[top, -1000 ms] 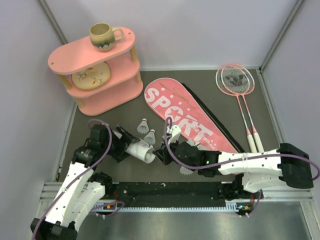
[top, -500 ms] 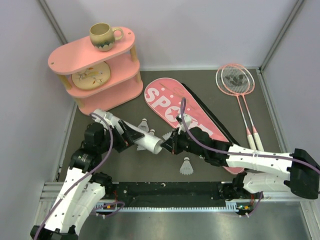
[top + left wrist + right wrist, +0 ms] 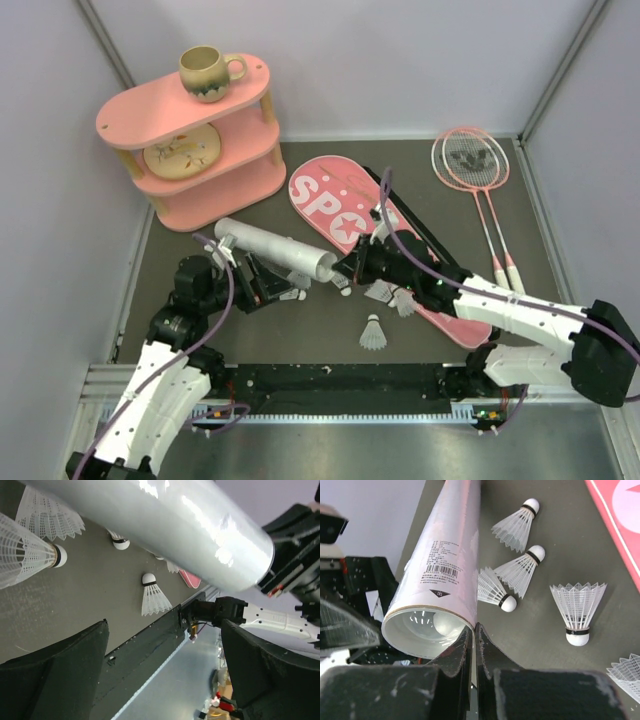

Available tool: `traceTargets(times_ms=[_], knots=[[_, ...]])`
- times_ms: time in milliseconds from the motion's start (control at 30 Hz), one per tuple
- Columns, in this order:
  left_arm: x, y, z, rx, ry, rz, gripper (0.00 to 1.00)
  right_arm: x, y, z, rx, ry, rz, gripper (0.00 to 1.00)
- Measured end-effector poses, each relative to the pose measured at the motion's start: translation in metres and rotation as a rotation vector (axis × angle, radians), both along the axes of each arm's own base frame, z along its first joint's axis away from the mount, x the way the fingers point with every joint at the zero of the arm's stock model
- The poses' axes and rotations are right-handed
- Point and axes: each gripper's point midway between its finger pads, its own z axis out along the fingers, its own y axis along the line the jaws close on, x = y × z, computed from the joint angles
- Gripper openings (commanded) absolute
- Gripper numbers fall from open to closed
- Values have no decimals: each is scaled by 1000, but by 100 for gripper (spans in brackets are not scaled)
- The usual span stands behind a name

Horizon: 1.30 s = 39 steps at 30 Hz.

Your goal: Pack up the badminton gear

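Dark table (image 3: 330, 345), seen from above: the long white tube (image 3: 270, 248) now shows much more of its length than one second ago. The right gripper (image 3: 343, 270) pinches its open rim, and the left gripper (image 3: 265, 288) stands wide under it. At the left wrist, the tube (image 3: 165, 525) passes above the spread fingers (image 3: 60, 670) without touching them. At the right wrist, both fingers (image 3: 462, 650) are closed on the rim, with shuttlecocks (image 3: 520, 570) lying beside.

The tube (image 3: 452, 545) is glossy white with a small black barcode, and the shuttlecocks (image 3: 577, 610) are white with a black band near the cork. The bag (image 3: 335, 195) is pink with white letters, the rackets (image 3: 470, 160) have pink frames, and my right gripper (image 3: 474, 630) is black.
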Motion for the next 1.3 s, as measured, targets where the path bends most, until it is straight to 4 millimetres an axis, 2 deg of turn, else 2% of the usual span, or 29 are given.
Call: traceTargets(times_ms=[100, 200, 367, 500, 567, 733, 867, 933, 1000, 1100, 1300], knots=[[-1, 2, 5, 32, -82, -25, 92, 12, -6, 9, 30, 34, -9, 0], [3, 5, 20, 79, -194, -48, 91, 20, -8, 19, 63, 68, 11, 0], [19, 7, 72, 196, -472, -88, 89, 32, -4, 24, 88, 150, 70, 0], [26, -1, 90, 325, -641, -147, 89, 39, 0, 19, 101, 224, 119, 0], [27, -9, 91, 407, -738, -199, 90, 40, 1, 19, 108, 256, 143, 0], [27, -24, 77, 664, -929, -313, 92, 43, 5, 30, 144, 290, 207, 0], [40, -36, 66, 874, -1029, -391, 93, 45, 6, 38, 165, 299, 244, 0], [49, -37, 55, 976, -1053, -435, 95, 45, 6, 38, 165, 306, 255, 0], [55, -36, 54, 1034, -1094, -451, 96, 45, 6, 34, 164, 322, 260, 0], [69, -35, 63, 1110, -1205, -419, 95, 42, 6, 33, 165, 337, 280, 0], [76, -38, 59, 1167, -1318, -445, 97, 37, 7, 34, 171, 348, 305, 0]])
